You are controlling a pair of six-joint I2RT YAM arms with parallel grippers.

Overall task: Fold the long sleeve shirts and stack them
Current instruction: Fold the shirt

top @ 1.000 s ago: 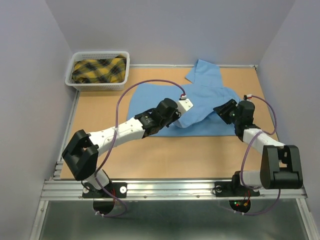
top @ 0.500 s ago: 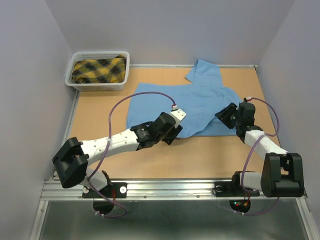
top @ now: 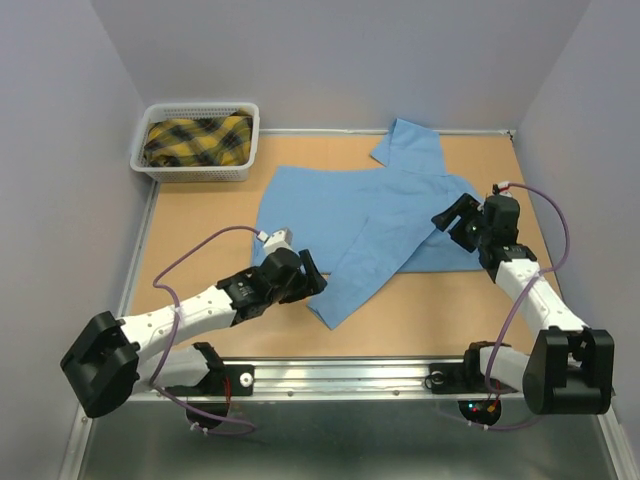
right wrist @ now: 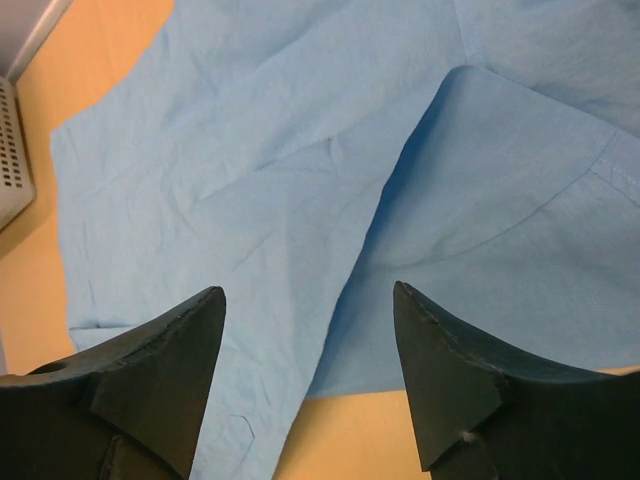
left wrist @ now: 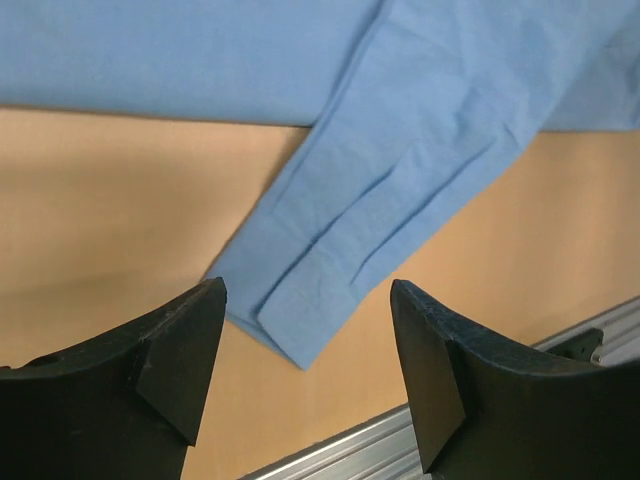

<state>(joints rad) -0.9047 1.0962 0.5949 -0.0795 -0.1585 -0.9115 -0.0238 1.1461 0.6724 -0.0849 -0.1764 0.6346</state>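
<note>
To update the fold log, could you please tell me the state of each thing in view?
Light blue shirt: spread flat, one sleeve laid diagonally across it.
Yellow plaid cloth: lying inside the basket.
Left end effector: open, empty, over the cuff.
Right end effector: open, empty, over the shirt.

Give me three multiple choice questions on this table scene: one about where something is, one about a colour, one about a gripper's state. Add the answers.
1. Where does the basket stand?
A. far left corner
B. near right corner
C. on top of the shirt

2. What colour is the shirt spread on the table?
A. red
B. light blue
C. white

3. How is the left gripper?
A. shut on the collar
B. shut on the basket
C. open, holding nothing

Answers:
1 A: in the top view it sits far left, holding a plaid cloth.
2 B: the cloth is plain light blue.
3 C: its fingers stand apart, the sleeve cuff lying flat below.
</note>
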